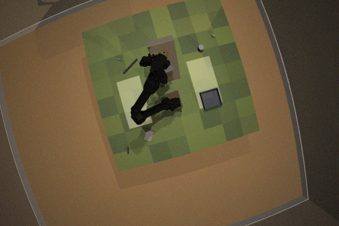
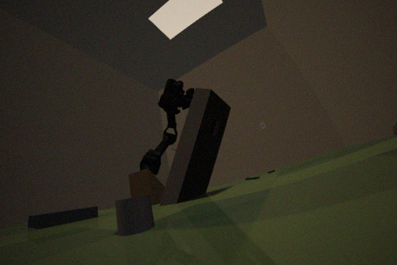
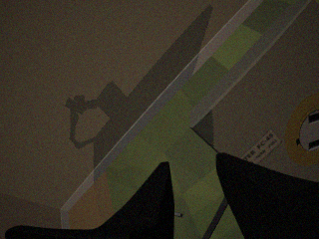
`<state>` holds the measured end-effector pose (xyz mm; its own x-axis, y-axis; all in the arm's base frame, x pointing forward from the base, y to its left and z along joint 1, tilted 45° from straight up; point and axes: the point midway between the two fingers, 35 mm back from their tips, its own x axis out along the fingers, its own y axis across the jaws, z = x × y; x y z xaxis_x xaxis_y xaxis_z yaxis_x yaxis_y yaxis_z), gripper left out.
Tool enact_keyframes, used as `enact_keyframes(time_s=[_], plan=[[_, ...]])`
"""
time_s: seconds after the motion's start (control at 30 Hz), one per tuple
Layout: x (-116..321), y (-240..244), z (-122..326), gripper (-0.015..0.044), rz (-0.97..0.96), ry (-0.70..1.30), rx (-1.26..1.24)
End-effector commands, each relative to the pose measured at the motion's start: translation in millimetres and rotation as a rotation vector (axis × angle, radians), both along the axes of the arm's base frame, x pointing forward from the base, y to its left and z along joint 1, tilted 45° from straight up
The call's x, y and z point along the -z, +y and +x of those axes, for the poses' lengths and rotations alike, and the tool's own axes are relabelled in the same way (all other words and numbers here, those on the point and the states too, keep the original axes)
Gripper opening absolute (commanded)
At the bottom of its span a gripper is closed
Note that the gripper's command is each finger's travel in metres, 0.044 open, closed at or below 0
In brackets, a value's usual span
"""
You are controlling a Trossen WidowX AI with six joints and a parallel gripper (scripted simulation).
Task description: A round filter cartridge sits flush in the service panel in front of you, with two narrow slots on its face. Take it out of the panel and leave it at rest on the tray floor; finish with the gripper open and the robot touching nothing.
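The service panel (image 1: 164, 43) (image 2: 192, 146) (image 3: 266, 103) stands tilted on the green checkered floor. The round filter cartridge (image 1: 163, 53) (image 3: 307, 134) sits in the panel's face, a yellow ring with two dark slots, cut off at the right edge of the wrist view. My gripper (image 1: 160, 56) (image 2: 188, 94) (image 3: 192, 165) is at the top of the panel's face, a little to the side of the cartridge. Its fingers are narrowed to a small gap with nothing between them. The dark grey tray (image 1: 202, 100) lies on the floor to the right of the arm.
A grey cylinder (image 1: 201, 47) (image 2: 134, 213) and a smaller one (image 1: 213, 35) stand behind the tray. A dark bar (image 1: 130, 66) lies left of the panel. A small pale box (image 1: 149, 135) lies near the arm's base (image 1: 175, 100). Two pale mats (image 1: 204, 73) (image 1: 127, 89) lie on the floor.
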<state>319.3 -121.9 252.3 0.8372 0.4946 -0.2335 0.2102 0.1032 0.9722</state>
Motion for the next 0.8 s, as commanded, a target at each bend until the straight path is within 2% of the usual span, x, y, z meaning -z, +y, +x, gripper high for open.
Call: enact_keyframes(time_s=[0.0,0.77], plan=[[59,1,-14,0.0118,-0.604,-0.248,-0.173],[120,11,-40,0.0118,-1.477,-0.708,-0.557]])
